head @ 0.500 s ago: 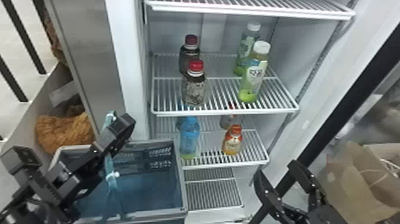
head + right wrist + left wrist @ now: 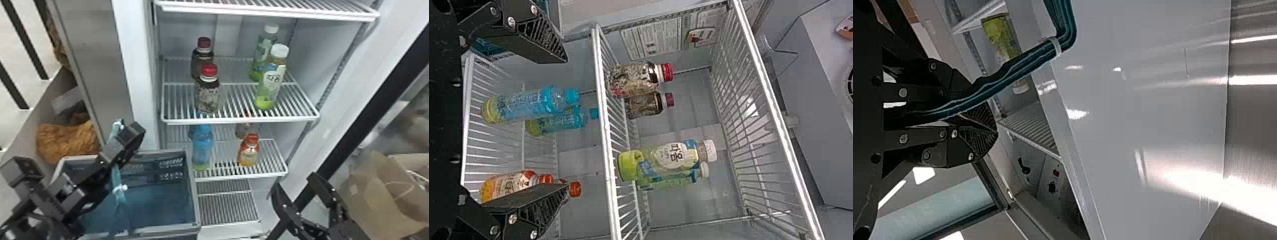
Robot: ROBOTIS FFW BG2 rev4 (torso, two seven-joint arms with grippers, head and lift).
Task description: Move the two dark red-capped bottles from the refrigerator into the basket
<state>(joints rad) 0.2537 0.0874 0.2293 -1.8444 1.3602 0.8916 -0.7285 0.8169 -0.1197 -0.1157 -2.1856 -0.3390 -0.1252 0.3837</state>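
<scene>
The robot's right end effector (image 2: 295, 180) stands wide open with nothing between its fingers, while its two targets, the front bottle (image 2: 208, 95) and the rear bottle (image 2: 199, 60), wait upright on a refrigerator shelf (image 2: 239, 121) ahead of it, higher and to its left. The basket (image 2: 195, 198) sits low to its left, beneath the left end effector (image 2: 989, 131), whose fingertips are together; a teal strap (image 2: 1018, 67) crosses its fingers, though whether it is pinched cannot be told. Each bottle looks full, so probably fairly heavy, with smooth, fairly stiff plastic walls that could turn slippery if chilled damp. The likeliest hold is a level squeeze around the labelled middle, below the shoulder, firm but short of denting; the narrow red cap offers less to grip. The front bottle makes the easier first pick, its twin standing close behind.
</scene>
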